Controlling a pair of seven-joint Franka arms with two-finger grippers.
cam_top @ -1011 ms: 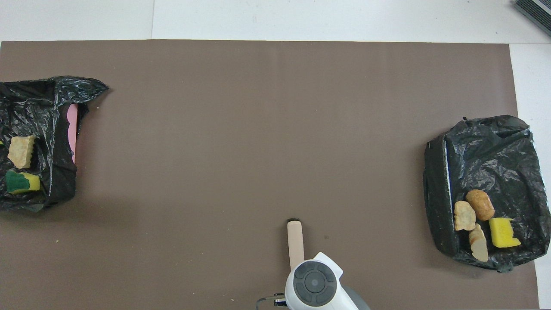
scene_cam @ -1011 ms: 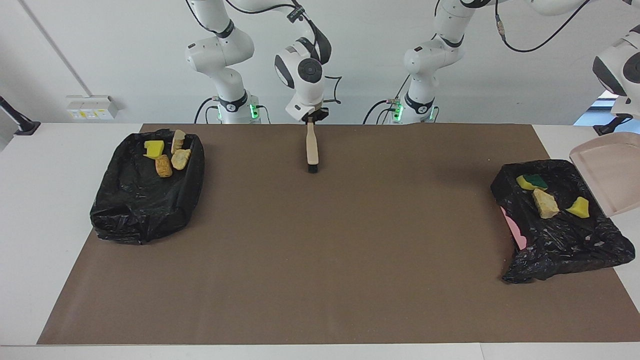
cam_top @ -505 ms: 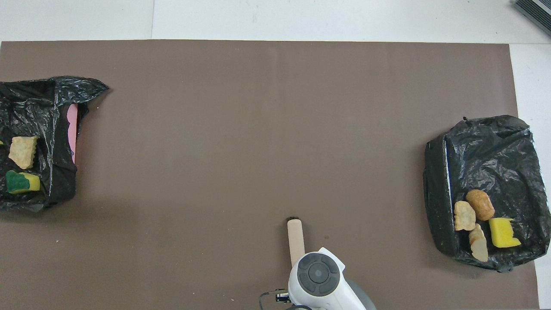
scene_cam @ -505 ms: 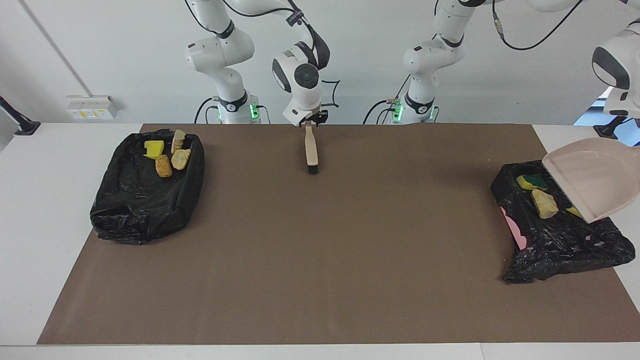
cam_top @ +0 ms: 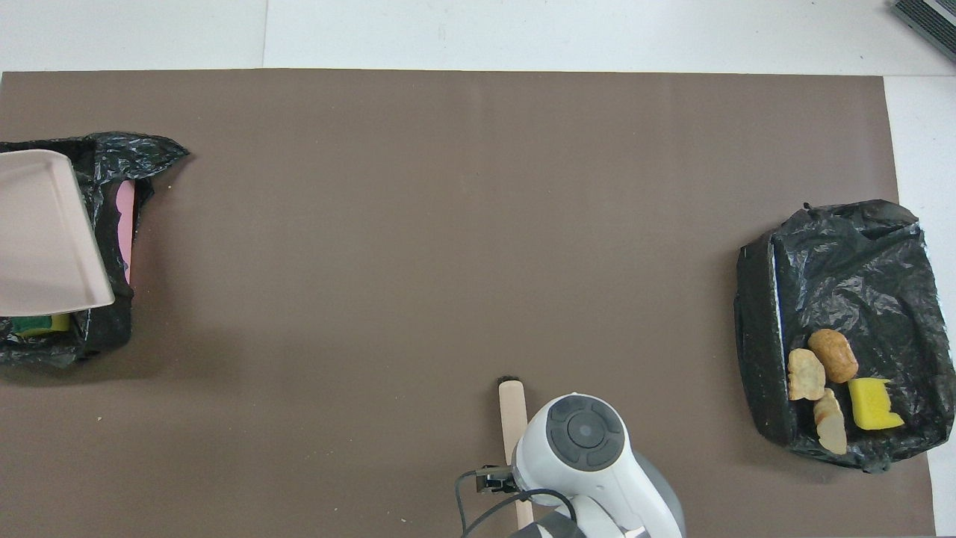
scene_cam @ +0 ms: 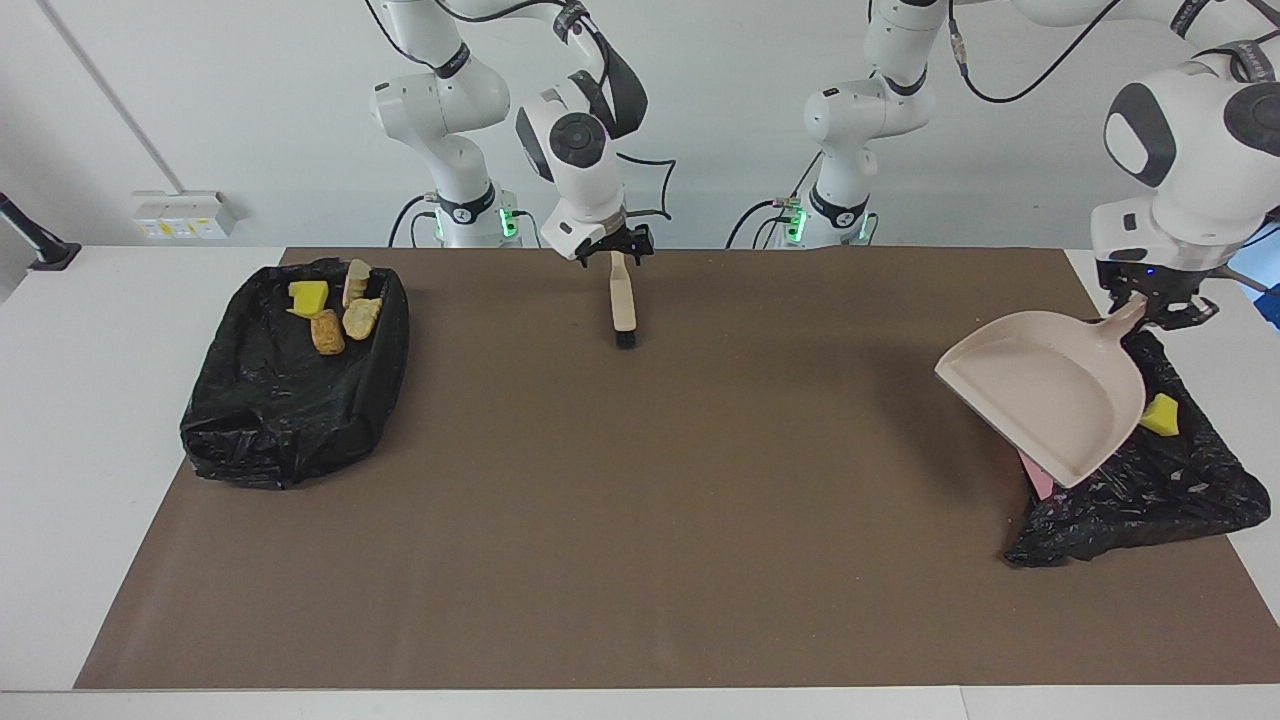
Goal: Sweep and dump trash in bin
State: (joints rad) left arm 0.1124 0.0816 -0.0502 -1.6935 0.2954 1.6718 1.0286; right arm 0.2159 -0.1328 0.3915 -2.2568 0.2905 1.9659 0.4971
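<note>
Left gripper (scene_cam: 1160, 310) is clamped on the handle of the pink dustpan (scene_cam: 1045, 400), holding it in the air, tilted, over the bin at the left arm's end (scene_cam: 1150, 495), a tray lined with a black bag and with a pink edge showing. The pan covers most of that bin's contents; 1 yellow sponge chunk (scene_cam: 1160, 415) shows just beside the pan in the facing view, and a green-backed sponge (cam_top: 33, 323) peeks out under the pan's edge in the overhead view.

Right gripper (scene_cam: 617, 250) is just above the robot-side end of the brush (scene_cam: 623, 300), fingers spread wide and gripping nothing. The brush lies flat on the brown mat (scene_cam: 640, 480), bristle end pointing away from the robots.

The bin at the right arm's end (scene_cam: 290, 380), also black-lined, holds 4 pieces of trash in its robot-side corner: 1 yellow sponge (scene_cam: 308, 296) and 3 golden-brown rolls (scene_cam: 327, 332).
</note>
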